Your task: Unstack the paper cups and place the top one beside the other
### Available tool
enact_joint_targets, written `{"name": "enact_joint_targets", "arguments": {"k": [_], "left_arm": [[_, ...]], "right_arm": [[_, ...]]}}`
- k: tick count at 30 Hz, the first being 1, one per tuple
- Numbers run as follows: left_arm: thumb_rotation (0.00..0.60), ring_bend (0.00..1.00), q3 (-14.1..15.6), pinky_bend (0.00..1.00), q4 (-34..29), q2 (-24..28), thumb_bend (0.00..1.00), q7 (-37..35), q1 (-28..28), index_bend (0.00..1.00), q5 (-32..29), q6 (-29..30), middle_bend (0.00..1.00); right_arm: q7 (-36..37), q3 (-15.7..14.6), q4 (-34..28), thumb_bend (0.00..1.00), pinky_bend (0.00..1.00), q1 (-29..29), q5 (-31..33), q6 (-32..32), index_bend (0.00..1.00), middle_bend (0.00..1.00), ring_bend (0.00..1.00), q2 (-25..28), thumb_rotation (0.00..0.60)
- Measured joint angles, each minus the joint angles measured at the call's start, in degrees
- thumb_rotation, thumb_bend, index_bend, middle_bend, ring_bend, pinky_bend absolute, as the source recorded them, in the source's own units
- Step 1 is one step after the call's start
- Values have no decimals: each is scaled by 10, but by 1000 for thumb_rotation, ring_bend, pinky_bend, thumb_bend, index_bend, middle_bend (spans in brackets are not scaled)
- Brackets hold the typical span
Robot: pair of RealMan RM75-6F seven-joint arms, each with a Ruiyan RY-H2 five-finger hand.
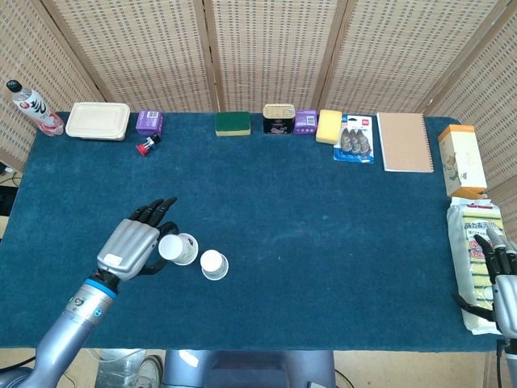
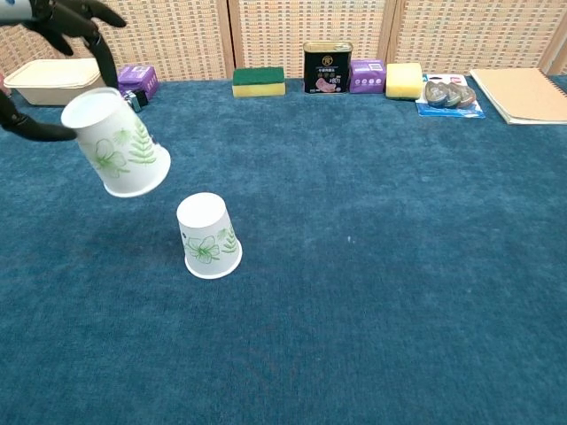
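Note:
A white paper cup with green leaf print (image 2: 208, 237) stands upside down on the blue cloth, also seen from above as the lower cup (image 1: 214, 264). My left hand (image 1: 129, 249) holds a second matching cup (image 2: 115, 152) in the air, tilted, to the left of the standing one; in the head view this lifted cup (image 1: 178, 248) sits just beside the fingers. In the chest view only the fingers (image 2: 75, 18) show at the top left corner. My right hand (image 1: 505, 279) hovers at the far right edge, fingers apart, holding nothing.
Along the back edge stand a bottle (image 1: 30, 106), a lunch box (image 1: 98, 120), purple boxes (image 1: 149, 122), a green sponge (image 1: 233, 123), a tin (image 1: 279, 119), a yellow sponge (image 1: 329, 126), a notebook (image 1: 405, 141). A pack of sponges (image 1: 477, 263) lies at the right edge.

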Motion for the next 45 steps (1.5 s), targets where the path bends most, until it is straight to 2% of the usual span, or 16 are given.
{"name": "enact_joint_targets", "arguments": {"k": [6,14,30,45], "left_arm": [[600,0,12,136,57,-18,248,-26,9,358,2,-28,0],[600,0,19,136,125,-78,248,-30,11,357,-8,-53,0],[600,0,13,136,158,-133,248,6,5,357,-26,-56,0],[600,0,0,136,175,-163,247,48,-13,357,-72,-55,0]], "right_arm": [[-5,-1,-2,0,0,1,1,-2,5,0,0,-1,600],[-6,-1,-3,0,0,1,3,-5,10,0,0,0,600],[5,-3,-5,0,0,1,2,-8,18,0,0,6,600],[12,-2,-6,0,0,3,6,-11,19,0,0,8,600]]}}
